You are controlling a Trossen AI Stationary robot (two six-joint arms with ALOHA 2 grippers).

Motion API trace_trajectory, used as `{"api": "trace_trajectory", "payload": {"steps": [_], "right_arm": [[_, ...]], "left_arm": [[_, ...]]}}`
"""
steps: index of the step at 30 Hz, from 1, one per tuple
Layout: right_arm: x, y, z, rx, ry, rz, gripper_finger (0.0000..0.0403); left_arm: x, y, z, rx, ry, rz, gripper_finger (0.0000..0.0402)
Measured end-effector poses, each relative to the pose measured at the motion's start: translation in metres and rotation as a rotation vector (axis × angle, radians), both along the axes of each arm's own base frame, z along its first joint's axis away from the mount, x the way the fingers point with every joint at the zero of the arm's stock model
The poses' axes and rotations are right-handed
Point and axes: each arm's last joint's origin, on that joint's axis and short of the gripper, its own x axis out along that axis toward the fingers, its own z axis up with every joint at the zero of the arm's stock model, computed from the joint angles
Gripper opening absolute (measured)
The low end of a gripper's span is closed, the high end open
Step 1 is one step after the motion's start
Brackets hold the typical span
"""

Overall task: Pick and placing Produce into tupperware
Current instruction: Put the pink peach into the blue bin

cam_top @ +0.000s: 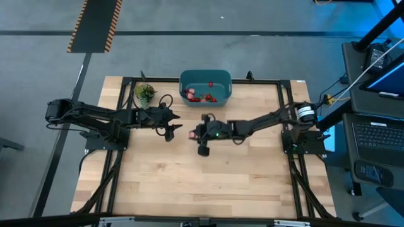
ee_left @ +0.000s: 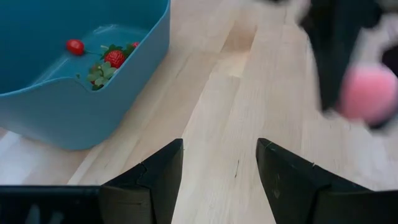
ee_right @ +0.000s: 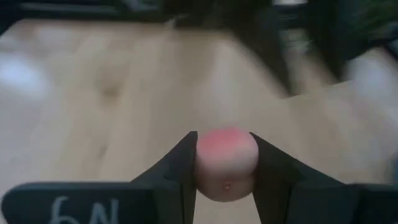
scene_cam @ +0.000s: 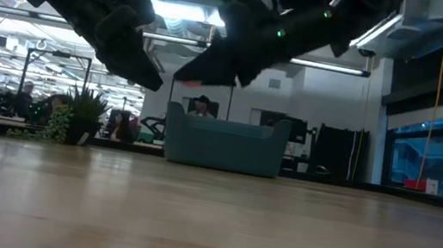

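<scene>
The teal tub (cam_top: 205, 85) stands at the table's far middle with several red pieces (cam_top: 201, 96) lying on its floor; they also show in the left wrist view (ee_left: 114, 57). My right gripper (cam_top: 192, 133) is in front of the tub, above the table's middle, shut on a pale pink round piece (ee_right: 225, 165). My left gripper (cam_top: 175, 124) is open and empty just left of it, its fingers (ee_left: 163, 163) pointing toward the right gripper and the pink piece (ee_left: 367, 93). My right gripper pinches the pink piece's two opposite sides (ee_right: 205, 163) between its two fingers. The fingers come from the table's right, slanting down. The piece is lifted clear of the table, as the low view (scene_cam: 193, 80) shows.
A green leafy bunch (cam_top: 145, 93) stands left of the tub, near the table's far left corner. Bare wood (cam_top: 202, 183) lies in front of both grippers toward the near edge. People and desks show in the room behind the table in the low view.
</scene>
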Motion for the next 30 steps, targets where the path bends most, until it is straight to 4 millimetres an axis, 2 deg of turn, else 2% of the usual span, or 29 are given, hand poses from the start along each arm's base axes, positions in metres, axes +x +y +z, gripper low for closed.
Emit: {"api": "trace_trajectory", "payload": {"steps": [7,14,21,25,30], "right_arm": [[-0.009,-0.034,0.035,-0.005,-0.075,-0.087,0.0124],[-0.008,-0.070,0.050,-0.005,-0.073,-0.170,0.0118],[-0.009,-0.103,0.066,0.023,0.021,-0.266,0.0120],[-0.014,-0.122,0.072,0.078,0.109,-0.334,0.0120],[-0.017,-0.143,0.081,0.185,0.119,-0.330,0.0120]], "left_arm": [[0.000,0.000,0.000,-0.001,0.004,0.000,0.0196],[0.000,0.000,0.000,-0.001,0.004,-0.001,0.0196],[0.000,0.000,0.000,0.003,0.006,-0.004,0.0196],[0.001,-0.001,0.001,0.075,0.018,-0.054,0.0196],[0.005,-0.005,0.009,0.172,-0.049,-0.121,0.0196]]}}
